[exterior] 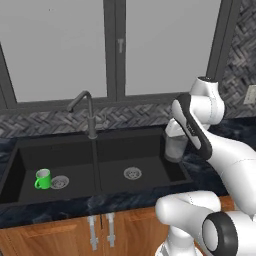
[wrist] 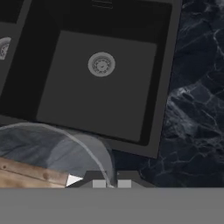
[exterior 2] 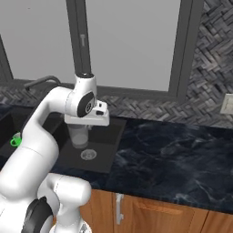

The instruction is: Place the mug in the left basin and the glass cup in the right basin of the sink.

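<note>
The green mug [exterior: 43,179] stands upright on the floor of the left basin [exterior: 25,165], next to its drain; a sliver of the mug [exterior 2: 16,141] peeks out behind my arm. The clear glass cup [exterior: 175,147] [exterior 2: 79,135] hangs above the right side of the right basin [exterior: 145,155] [exterior 2: 102,143], held by its rim. My gripper [exterior: 176,134] [exterior 2: 84,125] [wrist: 111,183] is shut on the glass cup's wall. In the hand view the glass cup [wrist: 57,148] curves at the lower left, with the right basin [wrist: 87,105] above it in the picture.
A dark curved faucet [exterior: 87,112] rises behind the sink's central divider [exterior: 96,170]. Round metal drains [exterior: 132,173] [wrist: 101,64] sit in the basin floors. Dark marble counter [exterior 2: 173,150] stretches right of the sink, with a window and herringbone backsplash behind.
</note>
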{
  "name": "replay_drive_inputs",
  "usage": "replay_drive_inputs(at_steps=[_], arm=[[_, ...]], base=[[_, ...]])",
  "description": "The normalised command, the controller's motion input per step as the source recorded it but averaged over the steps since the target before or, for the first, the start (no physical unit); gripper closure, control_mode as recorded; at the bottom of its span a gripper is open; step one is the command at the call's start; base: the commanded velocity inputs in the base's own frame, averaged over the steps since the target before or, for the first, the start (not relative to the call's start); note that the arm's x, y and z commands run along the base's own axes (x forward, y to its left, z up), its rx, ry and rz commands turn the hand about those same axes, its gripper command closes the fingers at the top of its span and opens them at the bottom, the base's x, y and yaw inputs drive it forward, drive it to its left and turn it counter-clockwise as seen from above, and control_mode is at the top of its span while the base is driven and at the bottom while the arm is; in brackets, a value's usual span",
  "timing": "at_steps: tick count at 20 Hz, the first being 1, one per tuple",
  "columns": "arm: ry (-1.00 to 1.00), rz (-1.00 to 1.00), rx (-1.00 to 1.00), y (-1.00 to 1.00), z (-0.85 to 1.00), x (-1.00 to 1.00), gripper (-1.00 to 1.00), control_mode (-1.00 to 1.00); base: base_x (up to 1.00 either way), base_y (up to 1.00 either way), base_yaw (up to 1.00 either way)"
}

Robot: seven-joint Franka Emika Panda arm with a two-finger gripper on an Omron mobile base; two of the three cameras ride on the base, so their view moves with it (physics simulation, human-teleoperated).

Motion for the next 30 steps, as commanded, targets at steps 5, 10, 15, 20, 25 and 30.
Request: replay_drive_inputs(at_steps=[5, 10, 15, 20, 25, 30], arm=[[0.0, 0.0, 0.0, 0.0, 0.0, 0.0, 1.0, 1.0], [0.0, 0.0, 0.0, 0.0, 0.0, 0.0, 1.0, 1.0], [0.0, 0.0, 0.0, 0.0, 0.0, 0.0, 1.0, 1.0], [0.0, 0.0, 0.0, 0.0, 0.0, 0.0, 1.0, 1.0], [0.0, 0.0, 0.0, 0.01, 0.0, 0.02, 1.0, -1.0], [0.0, 0.0, 0.0, 0.21, -0.06, 0.2, 1.0, -1.0]], base=[[0.24, -0.1, -0.1], [0.32, 0.0, -0.07], [0.39, 0.01, -0.05], [0.29, 0.0, -0.01], [0.1, 0.0, 0.0], [0.0, 0.0, 0.0]])
